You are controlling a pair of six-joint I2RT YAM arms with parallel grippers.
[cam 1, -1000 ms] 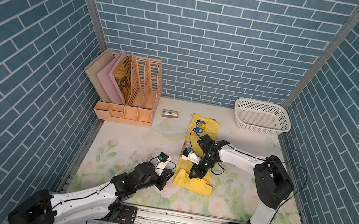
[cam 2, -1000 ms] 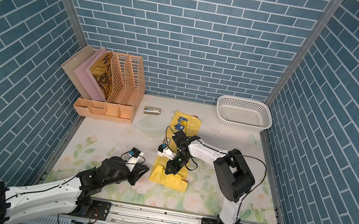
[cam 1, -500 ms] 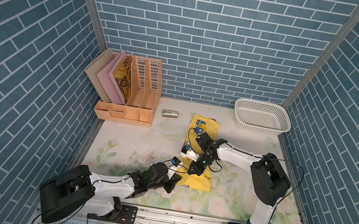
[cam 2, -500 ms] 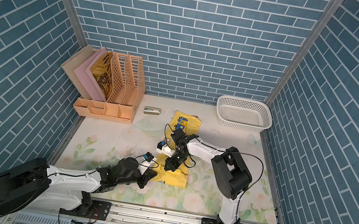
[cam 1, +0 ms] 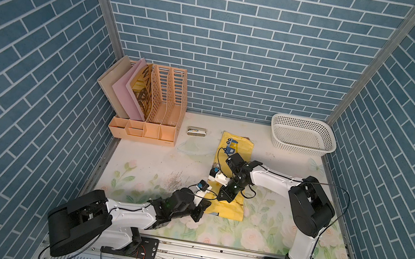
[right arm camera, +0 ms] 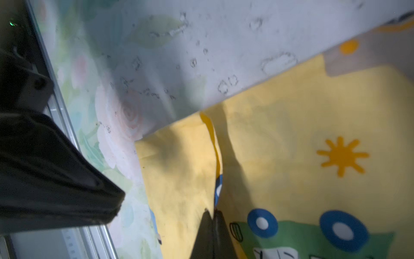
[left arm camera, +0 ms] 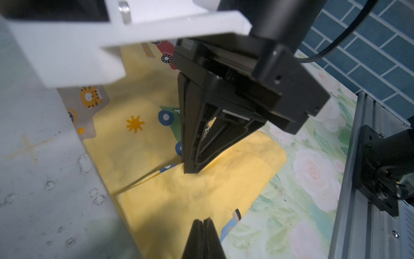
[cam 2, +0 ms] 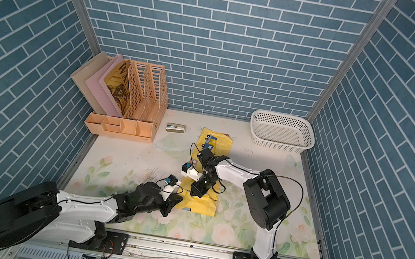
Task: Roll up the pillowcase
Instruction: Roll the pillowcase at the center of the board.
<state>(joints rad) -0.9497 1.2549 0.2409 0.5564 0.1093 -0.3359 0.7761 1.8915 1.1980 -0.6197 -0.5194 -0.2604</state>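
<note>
Advanced since earlier: my left gripper [cam 1: 204, 203], jaws now pressed together at the pillowcase [cam 1: 238, 144] end farthest from the basket [cam 1: 302, 136]. Right gripper [cam 1: 224, 195], closed, touches the fold, basket-ward. Long axis: from left gripper to beside the basket.

Big dark letters, maybe "WA", stand on the brown book [cam 1: 143, 88] in the orange file rack [cam 1: 175, 93]. The rest is hidden. No other words can be read.

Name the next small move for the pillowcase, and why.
Probably roll the near folded end one more turn toward the far wall. Only one flap of the pillowcase is turned over; the left gripper and right gripper, jaws shut, both sit at that flap.
</note>
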